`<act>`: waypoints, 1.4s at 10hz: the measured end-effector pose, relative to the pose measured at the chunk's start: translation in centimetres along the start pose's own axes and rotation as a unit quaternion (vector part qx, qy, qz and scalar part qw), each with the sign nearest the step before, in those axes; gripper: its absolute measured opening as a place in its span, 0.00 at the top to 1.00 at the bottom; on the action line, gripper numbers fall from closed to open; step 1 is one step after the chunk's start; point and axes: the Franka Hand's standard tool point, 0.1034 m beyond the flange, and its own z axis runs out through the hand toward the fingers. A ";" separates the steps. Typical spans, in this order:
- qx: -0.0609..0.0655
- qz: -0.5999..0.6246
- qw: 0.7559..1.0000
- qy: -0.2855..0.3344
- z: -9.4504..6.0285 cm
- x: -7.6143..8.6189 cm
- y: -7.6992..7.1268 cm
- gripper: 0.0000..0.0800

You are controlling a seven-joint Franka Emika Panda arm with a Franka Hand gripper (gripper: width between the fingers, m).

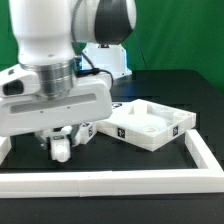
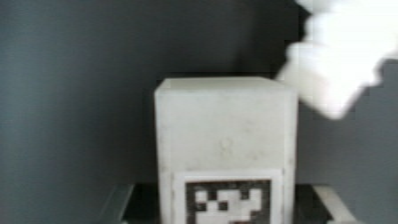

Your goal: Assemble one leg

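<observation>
White blocky plastic leg (image 2: 222, 125), tagged, in the robot hand (image 1: 61, 148).
Hand clamped on its sides; white rimmed square tabletop (image 1: 150, 124) lies near the hand, apart.

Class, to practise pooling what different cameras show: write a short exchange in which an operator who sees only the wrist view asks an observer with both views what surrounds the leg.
Operator: I see the leg close up, its tag showing, and a white blur beyond it. What is that?
Observer: I cannot match it for sure, but a square tabletop lies flat, rim up, at the exterior view's right of the gripper.
Operator: Anything else nearby?
Observer: A white rail runs along the table's near edge, below the gripper in the exterior view.
</observation>
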 end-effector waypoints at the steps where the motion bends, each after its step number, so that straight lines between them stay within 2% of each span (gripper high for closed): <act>1: -0.002 -0.003 1.000 -0.002 0.2 -0.5 0.9 0.64; 4: -0.001 -0.009 1.000 -0.003 0.3 -0.6 0.9 0.64; 6: -0.003 -0.011 1.000 -0.002 0.2 -0.4 0.7 0.25; 7: -0.005 -0.020 1.000 0.004 -0.9 0.5 -0.2 0.25; 8: -0.005 -0.031 0.999 0.008 -2.3 1.1 -1.1 0.21; 9: -0.010 -0.051 0.999 0.013 -3.7 1.3 -2.7 0.19; 10: -0.015 -0.063 0.998 0.021 -3.9 0.9 -4.3 0.19; 11: -0.014 -0.086 0.996 0.023 -4.3 0.4 -6.3 0.19; 12: -0.017 -0.079 0.995 0.052 -5.0 0.0 -7.8 0.19; 13: -0.021 -0.031 0.997 0.073 -4.3 -1.1 -7.6 0.19; 14: -0.019 -0.032 0.997 0.068 -4.1 -1.4 -7.6 0.19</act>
